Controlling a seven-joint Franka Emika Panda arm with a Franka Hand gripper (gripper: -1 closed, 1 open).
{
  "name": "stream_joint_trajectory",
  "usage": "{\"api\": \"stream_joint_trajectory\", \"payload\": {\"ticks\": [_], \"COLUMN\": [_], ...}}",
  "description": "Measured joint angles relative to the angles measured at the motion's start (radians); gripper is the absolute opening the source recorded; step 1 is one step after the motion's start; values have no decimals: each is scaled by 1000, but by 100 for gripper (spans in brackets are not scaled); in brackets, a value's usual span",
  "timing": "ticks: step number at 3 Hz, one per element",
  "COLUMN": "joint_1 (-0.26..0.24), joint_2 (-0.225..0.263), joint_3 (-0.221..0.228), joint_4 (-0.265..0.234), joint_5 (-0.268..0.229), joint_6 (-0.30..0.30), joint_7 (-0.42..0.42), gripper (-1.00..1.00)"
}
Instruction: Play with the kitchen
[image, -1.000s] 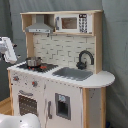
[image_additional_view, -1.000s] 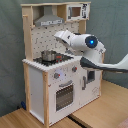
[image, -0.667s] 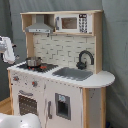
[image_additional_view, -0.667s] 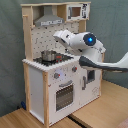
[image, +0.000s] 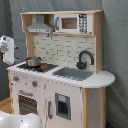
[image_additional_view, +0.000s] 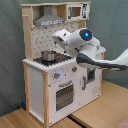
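Observation:
The kitchen (image: 60, 95) is a tall white and light-wood toy with a black stovetop (image: 35, 66), grey sink (image: 73, 74), black faucet (image: 85, 58), hood (image: 39, 27) and microwave (image: 70, 22). A small metal pot (image: 34, 62) stands on the stovetop. My gripper (image: 6, 50) hangs at the first exterior view's left edge, beside the stove end of the kitchen and apart from it. In the second exterior view the gripper (image_additional_view: 57, 38) hovers above and just right of the pot (image_additional_view: 48, 54), in front of the kitchen (image_additional_view: 50, 85).
The oven door (image_additional_view: 65, 95) and knobs (image_additional_view: 56, 76) face forward below the stovetop. The white arm (image_additional_view: 100, 57) reaches in from the second exterior view's right. Grey curtain hangs behind, and the kitchen stands on wooden tabletops (image_additional_view: 100, 112). A white arm part (image: 17, 121) fills the first exterior view's lower left.
In the second exterior view the wrist has risen slightly, the gripper's fingers have lowered slightly, and both have shifted left, toward the pot. The kitchen and pot have not moved.

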Motion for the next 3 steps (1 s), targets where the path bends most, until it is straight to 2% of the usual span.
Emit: {"api": "stream_joint_trajectory", "payload": {"ticks": [3], "joint_1": [-158], "joint_2": [14], "joint_3": [7], "joint_4": [100], "joint_5": [244], "joint_6": [-131], "joint_7": [20], "gripper": [100]}}
